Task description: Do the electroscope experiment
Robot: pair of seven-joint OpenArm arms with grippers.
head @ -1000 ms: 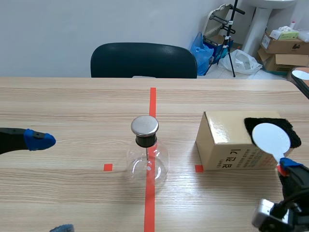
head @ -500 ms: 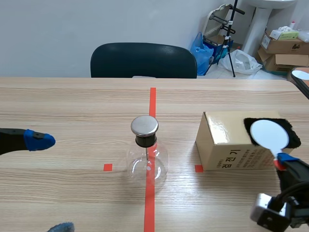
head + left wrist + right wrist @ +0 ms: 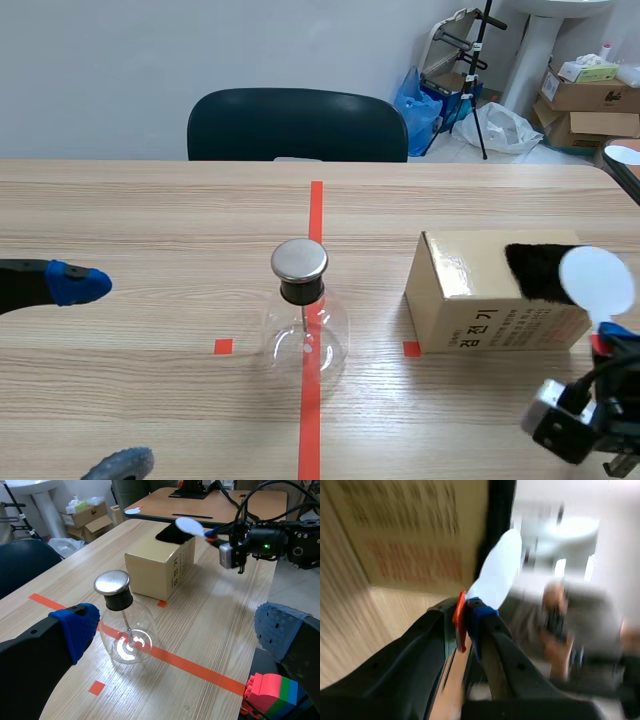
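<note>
Though cut off at both sides, table (image 3: 150, 220) shows its far edge. Cardboard box (image 3: 470, 300), right, well apart from flask; black pad (image 3: 535, 270) on top, one end hidden by paddle. Glass electroscope flask (image 3: 305, 335), centre, rod inside, metal cap (image 3: 299, 259). Left gripper (image 3: 172, 630), spread wide, holding nothing. White disc paddle (image 3: 596, 282), clamped in right gripper (image 3: 465, 617).
</note>
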